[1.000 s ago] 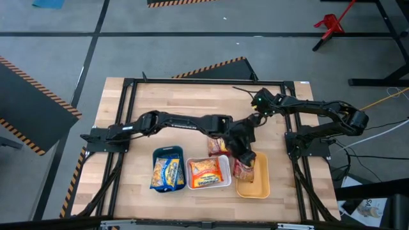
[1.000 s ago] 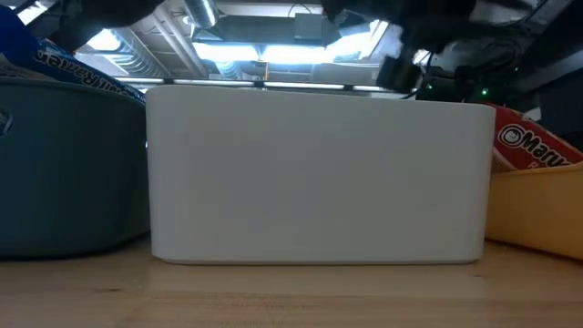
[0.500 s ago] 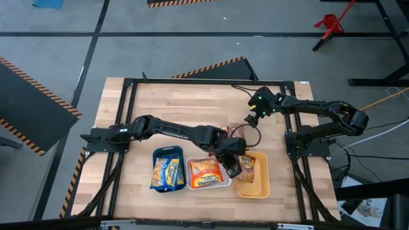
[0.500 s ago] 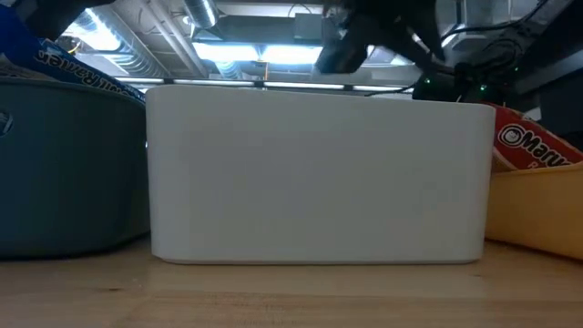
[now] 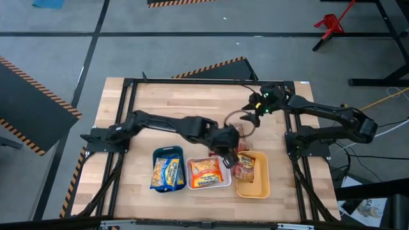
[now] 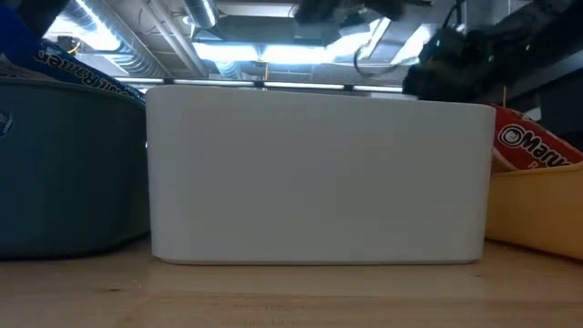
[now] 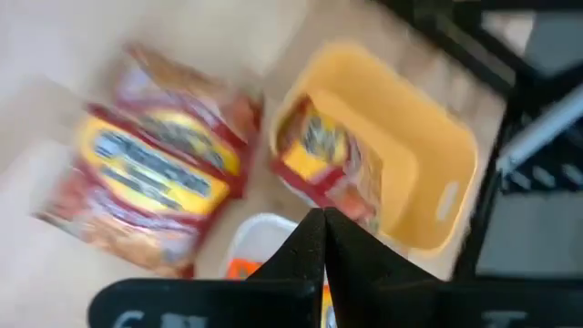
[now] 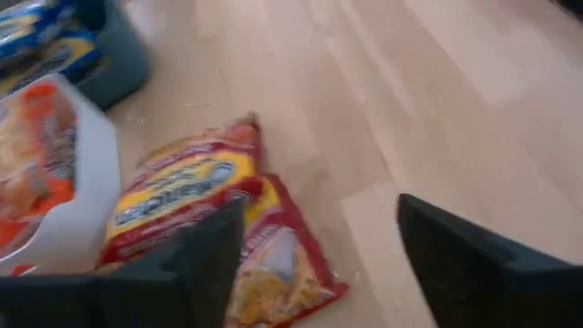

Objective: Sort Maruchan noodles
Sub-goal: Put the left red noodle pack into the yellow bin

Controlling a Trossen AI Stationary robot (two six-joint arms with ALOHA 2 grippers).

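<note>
The left gripper [image 5: 231, 155] has lifted and drawn back from the yellow tray within the last second, and its fingers are now pressed together with nothing between them. Just ahead of it, a dark red packet [image 7: 321, 155] leans on edge inside the yellow tray [image 5: 259, 186]. The right gripper [image 5: 254, 114] has lifted higher over the far side of the desk [image 5: 179, 102]; its fingers are spread and empty.

That suggests the red packet has been delivered, with more reds to follow: two dark red packets [image 8: 196, 219] lie overlapping on the desk between the two grippers, beside the white tray [image 6: 319, 173]. Orange packets [image 5: 206, 172] sit in the white tray and blue ones [image 5: 167, 172] in the teal tray [image 6: 73, 164].

In the low view the red packet shows the letters "Maru" beside a round logo. The blue packet's print is too tilted to read fully.
</note>
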